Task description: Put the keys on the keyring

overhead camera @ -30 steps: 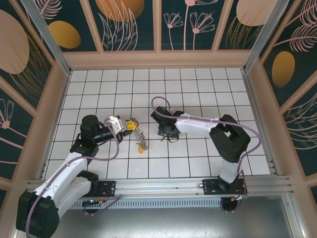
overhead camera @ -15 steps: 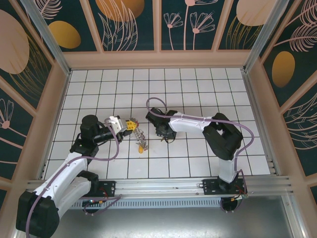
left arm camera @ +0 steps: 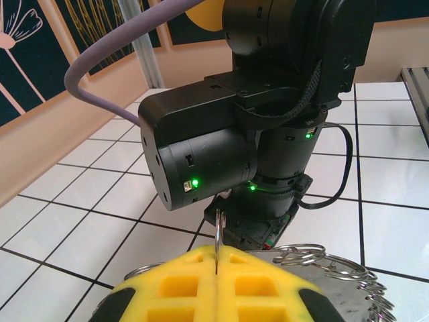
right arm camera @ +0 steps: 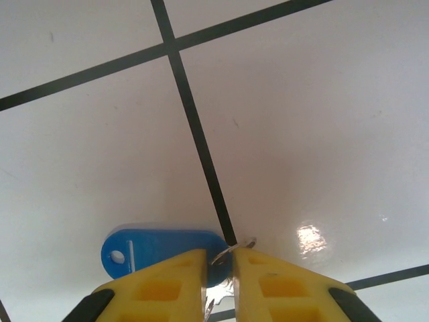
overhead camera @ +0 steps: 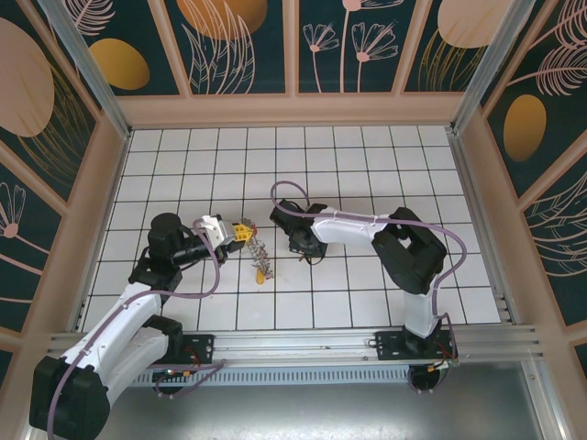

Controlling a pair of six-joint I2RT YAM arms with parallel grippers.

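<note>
A white tiled surface (overhead camera: 367,156) with dark grid lines lies inside patterned dark walls. The keyring (left arm camera: 218,231) stands edge-on as a thin wire, clamped between the yellow pads of the left pincer (overhead camera: 241,230), which is closed tight on it; a bunch of small rings (left arm camera: 315,257) hangs just beside it, and a yellow key (overhead camera: 261,273) dangles below the keyring, low by the tiles. A blue key (right arm camera: 161,249) lies flat on the tiles, near the keyring on its right. The right pincer (right arm camera: 218,265) points down over the blue key, its jaws drawn to a narrow slit with the key's small wire loop (right arm camera: 234,249) between the tips, not yet gripped.

By my judgement, the step in hand is picking up the blue key so it can be carried to the keyring. The next move calls for a sure hold on that thin loop, then a lift clear of the tiles and a short travel toward the keyring, with the loop turned to meet the wire; whether the keyring has an open gap, I cannot tell.
</note>
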